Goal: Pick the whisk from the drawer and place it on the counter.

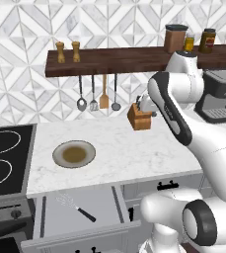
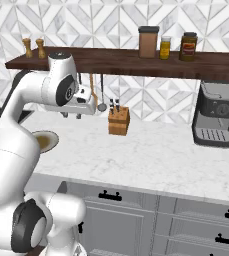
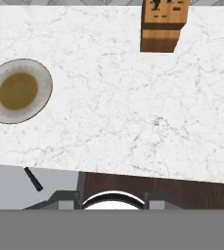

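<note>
Whisk (image 1: pixel 75 206) lies in the open drawer (image 1: pixel 104 207), wire head toward 10 o'clock, handle toward 4. Claw (image 2: pixel 72 114) hangs high over the table (image 1: pixel 134 148), gap between its tips not readable (cannot tell). The whisk sits well below, toward 8 o'clock. Plate (image 1: pixel 74 153) and knife block (image 1: pixel 140 117) stand clear.

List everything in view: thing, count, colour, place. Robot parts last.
whisk: 1, silver wires, black handle, lying in the drawer
drawer: 1, grey, pulled open below the counter
counter: 1, white marble
plate: 1, grey rim, brown centre, on counter
knife block: 1, wooden, on counter
coffee machine: 1, grey, on counter
shelf: 1, dark wood, on wall
jars: 3, brown and yellow, on shelf
shakers: 2, wooden, on shelf
hanging utensils: 4, under shelf
stove: 1, black, beside counter
gripper: 1, dark, high above the counter's front edge
</note>
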### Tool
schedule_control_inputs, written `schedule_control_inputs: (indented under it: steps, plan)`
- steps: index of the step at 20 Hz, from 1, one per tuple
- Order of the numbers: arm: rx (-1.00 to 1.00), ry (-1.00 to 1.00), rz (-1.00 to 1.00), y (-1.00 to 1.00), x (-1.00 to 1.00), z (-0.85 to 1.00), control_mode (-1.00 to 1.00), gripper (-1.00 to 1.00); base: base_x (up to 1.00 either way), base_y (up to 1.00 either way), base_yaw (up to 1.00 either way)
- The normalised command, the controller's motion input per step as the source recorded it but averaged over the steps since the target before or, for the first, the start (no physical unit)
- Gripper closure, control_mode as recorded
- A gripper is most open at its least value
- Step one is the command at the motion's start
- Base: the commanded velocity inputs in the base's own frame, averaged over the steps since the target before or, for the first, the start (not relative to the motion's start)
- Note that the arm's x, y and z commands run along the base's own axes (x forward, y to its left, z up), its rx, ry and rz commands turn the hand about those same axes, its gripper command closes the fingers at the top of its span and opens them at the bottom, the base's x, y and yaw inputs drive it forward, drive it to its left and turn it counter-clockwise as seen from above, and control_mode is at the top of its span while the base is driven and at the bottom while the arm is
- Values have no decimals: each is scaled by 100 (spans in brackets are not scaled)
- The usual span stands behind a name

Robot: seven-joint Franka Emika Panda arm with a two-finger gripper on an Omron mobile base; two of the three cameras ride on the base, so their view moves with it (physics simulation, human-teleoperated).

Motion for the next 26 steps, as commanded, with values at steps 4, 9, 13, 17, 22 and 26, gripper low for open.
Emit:
schedule_control_inputs:
  steps: [4, 9, 13, 17, 22, 26]
  plan:
    - [0, 0, 0, 0, 0, 0, 100, -100, 0, 0, 0]
    - [0, 0, 0, 0, 0, 0, 100, -100, 3, -4, 0]
    - [0, 0, 0, 0, 0, 0, 100, -100, 17, -49, 0]
    - [0, 0, 0, 0, 0, 0, 100, -100, 24, -54, 0]
    - [0, 0, 0, 0, 0, 0, 100, -100, 49, -7, 0]
    - [0, 0, 0, 0, 0, 0, 100, -100, 39, 0, -1]
